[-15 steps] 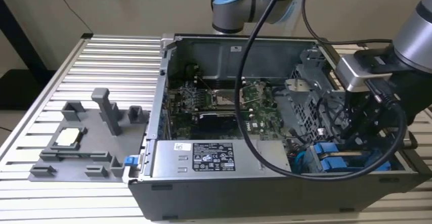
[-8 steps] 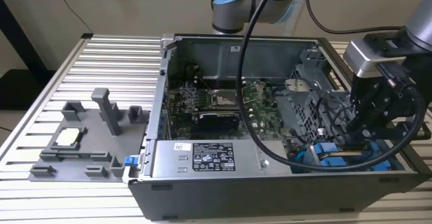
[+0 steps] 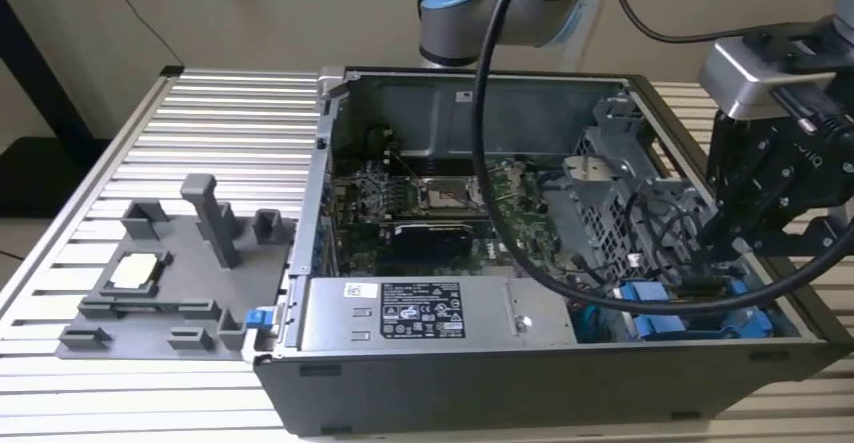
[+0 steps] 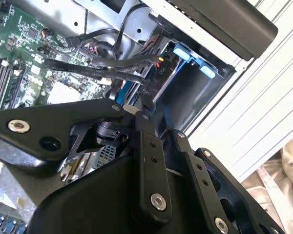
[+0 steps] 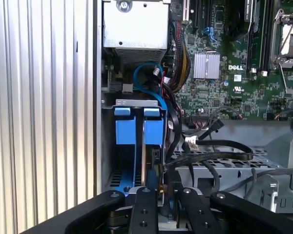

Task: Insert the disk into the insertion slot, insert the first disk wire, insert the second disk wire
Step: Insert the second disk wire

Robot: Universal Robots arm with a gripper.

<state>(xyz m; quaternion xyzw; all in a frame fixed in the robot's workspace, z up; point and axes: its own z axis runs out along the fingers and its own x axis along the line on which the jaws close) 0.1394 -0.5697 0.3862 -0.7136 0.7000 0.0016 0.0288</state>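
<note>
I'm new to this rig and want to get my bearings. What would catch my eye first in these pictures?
The open grey metal computer case lies on a ribbed aluminium table, its green motherboard exposed. At the exterior view's right, the black gripper reaches down among black cables toward the bright blue plastic fittings of the drive bay. A grey plastic fixture tray sits at the exterior view's left.

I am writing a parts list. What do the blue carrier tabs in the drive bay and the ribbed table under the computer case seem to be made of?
The blue carrier tabs look like moulded plastic: uniform bright colour, smooth and slightly glossy. The table looks like bare aluminium profile: pale silver, matt, with straight parallel grooves. The computer case appears to be grey sheet metal, probably painted.
</note>
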